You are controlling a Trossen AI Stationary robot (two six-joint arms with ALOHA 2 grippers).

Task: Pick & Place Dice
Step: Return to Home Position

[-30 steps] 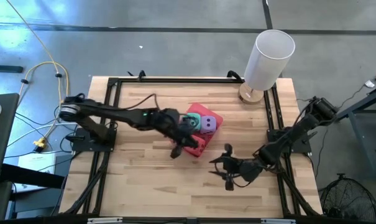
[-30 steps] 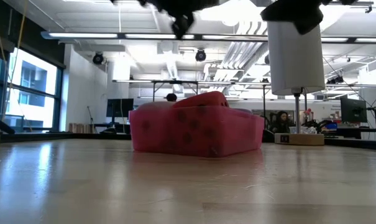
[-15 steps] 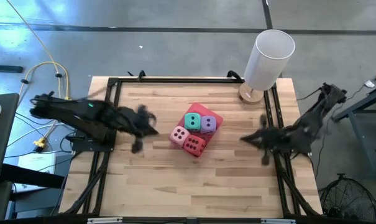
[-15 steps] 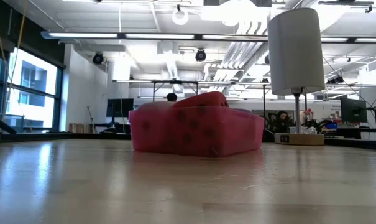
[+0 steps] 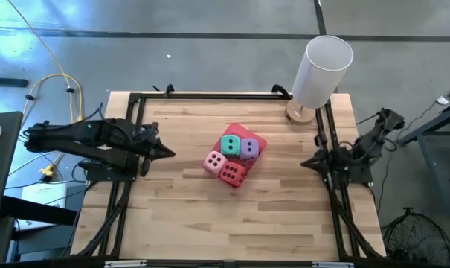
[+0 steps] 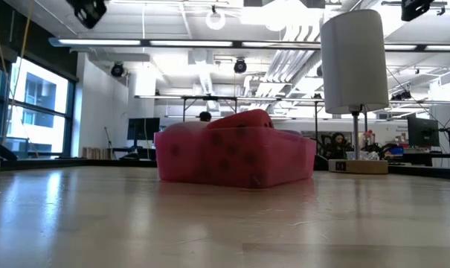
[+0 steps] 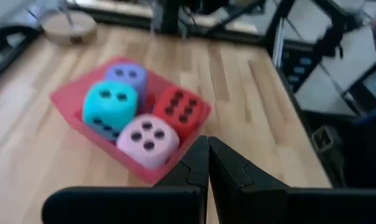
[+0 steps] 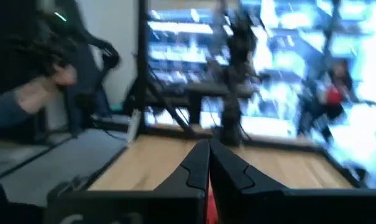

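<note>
Four dice sit packed together in the flat pink tray (image 5: 259, 139) at the table's middle: teal (image 5: 230, 145), purple (image 5: 249, 148), pale pink (image 5: 214, 161) and red (image 5: 233, 173). The left wrist view shows them too: teal (image 7: 110, 106), purple (image 7: 128, 76), red (image 7: 180, 109), pale pink (image 7: 148, 138). In the low view dice show above the tray's wall (image 6: 236, 158). My left gripper (image 5: 165, 152) (image 7: 208, 149) is shut in the air near the table's left edge, pointing at the tray. My right gripper (image 5: 305, 161) (image 8: 208, 152) is shut by the right edge.
A white cylindrical lamp (image 5: 321, 67) on a round wooden base stands at the table's far right corner. Black frame rails (image 5: 132, 134) run along the table's left, far and right sides. A person's hand (image 8: 48, 90) shows in the room beyond the table.
Both arms have drawn back from the tray. The left gripper, over the dice a second ago, has moved to the table's left edge. The right gripper has moved from near the tray's near right side to the right edge, and its spread fingers have shut. The dice stayed put.
</note>
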